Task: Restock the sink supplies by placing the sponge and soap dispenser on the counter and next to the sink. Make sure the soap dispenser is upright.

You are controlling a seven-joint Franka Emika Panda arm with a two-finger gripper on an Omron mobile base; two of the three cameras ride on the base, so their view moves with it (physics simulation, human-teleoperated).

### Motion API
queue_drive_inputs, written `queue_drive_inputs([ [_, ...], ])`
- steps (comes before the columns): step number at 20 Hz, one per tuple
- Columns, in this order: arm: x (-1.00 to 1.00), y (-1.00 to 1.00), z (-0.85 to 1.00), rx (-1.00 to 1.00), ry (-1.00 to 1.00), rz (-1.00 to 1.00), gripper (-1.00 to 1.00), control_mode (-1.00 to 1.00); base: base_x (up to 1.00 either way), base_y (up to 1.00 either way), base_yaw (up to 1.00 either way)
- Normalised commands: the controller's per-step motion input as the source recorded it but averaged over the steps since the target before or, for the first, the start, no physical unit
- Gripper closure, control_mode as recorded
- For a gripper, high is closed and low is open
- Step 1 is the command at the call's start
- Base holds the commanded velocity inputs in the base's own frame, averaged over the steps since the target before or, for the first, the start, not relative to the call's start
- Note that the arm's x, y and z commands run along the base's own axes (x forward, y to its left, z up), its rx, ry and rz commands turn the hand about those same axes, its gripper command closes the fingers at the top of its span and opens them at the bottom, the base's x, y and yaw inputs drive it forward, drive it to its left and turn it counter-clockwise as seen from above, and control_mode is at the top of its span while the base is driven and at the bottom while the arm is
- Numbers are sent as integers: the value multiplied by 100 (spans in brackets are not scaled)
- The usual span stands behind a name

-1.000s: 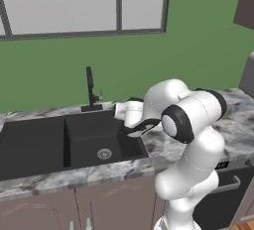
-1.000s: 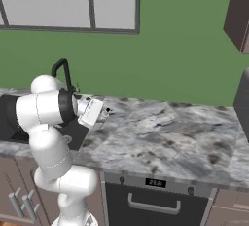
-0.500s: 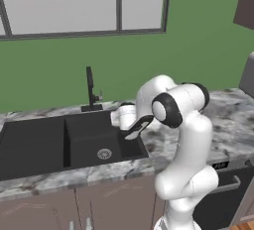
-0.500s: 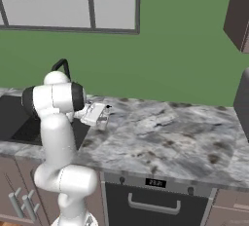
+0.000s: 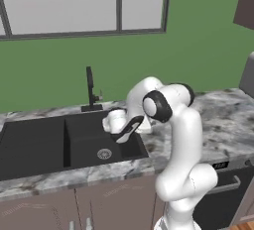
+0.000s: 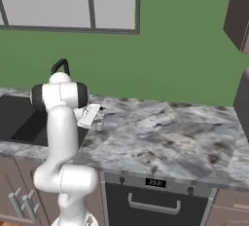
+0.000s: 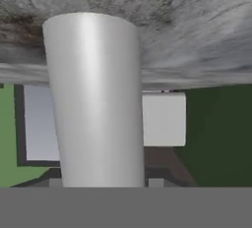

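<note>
Here a grey marbled counter (image 6: 160, 132) is seen under a green wall and a window (image 5: 84, 11), with the black sink (image 5: 54, 142) at its left. The soap dispenser (image 7: 96, 99) is gripped in the nearly closed jaws, just beside the sink's right edge. Compared with a second before, the arm is folded further toward the sink.

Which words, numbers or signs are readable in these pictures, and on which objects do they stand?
Small lit display on the dishwasher: some digits, too blurred to read.
Soap dispenser: plain, no label visible.
Counter, sink: no text.
</note>
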Motion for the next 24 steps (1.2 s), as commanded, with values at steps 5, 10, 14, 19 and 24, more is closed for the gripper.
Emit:
queue_drive_inputs([
  [5, 41, 0, -50, -16, -3, -4, 100, -100, 0, 0, 0],
  [10, 19, 2, -44, -1, -5, 0, 100, -100, 0, 0, 0],
  [14, -15, 0, -50, 0, -17, 0, -100, -100, 0, 0, 0],
  [19, -2, 0, -11, 0, -8, 0, -100, -100, 0, 0, 0],
  [24, 0, 0, -8, 0, -8, 0, -100, -100, 0, 0, 0],
])
